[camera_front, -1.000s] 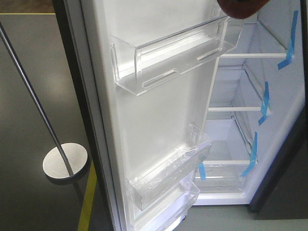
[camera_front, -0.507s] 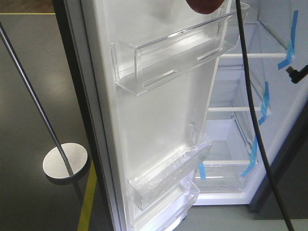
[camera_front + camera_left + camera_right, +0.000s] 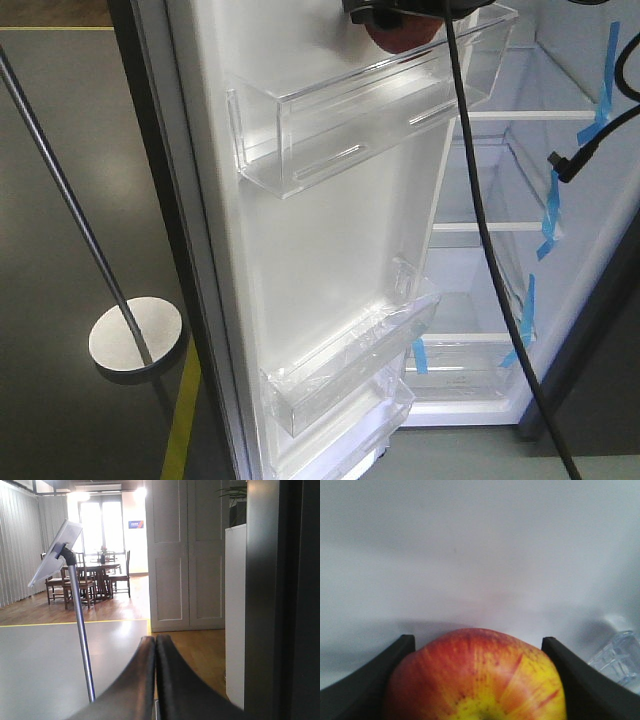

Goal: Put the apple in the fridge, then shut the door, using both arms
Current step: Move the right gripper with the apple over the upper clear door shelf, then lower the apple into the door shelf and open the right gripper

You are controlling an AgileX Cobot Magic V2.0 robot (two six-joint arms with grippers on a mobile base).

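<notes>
Right jaws pinch the apple (image 3: 475, 680) at the open door (image 3: 330, 230)

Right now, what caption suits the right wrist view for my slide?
The apple gripped between the right gripper's black fingers, facing a white surface; clear bin corner at lower right.

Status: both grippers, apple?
Left gripper shut, empty. Right gripper shut on red-yellow round apple at clear plastic door bin. Black cable dangling across open fridge.

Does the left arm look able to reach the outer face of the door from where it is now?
Probably yes. The left gripper, shut, sits beside the door: its dark outer face stands close on the right, and nothing shows between them.
</notes>
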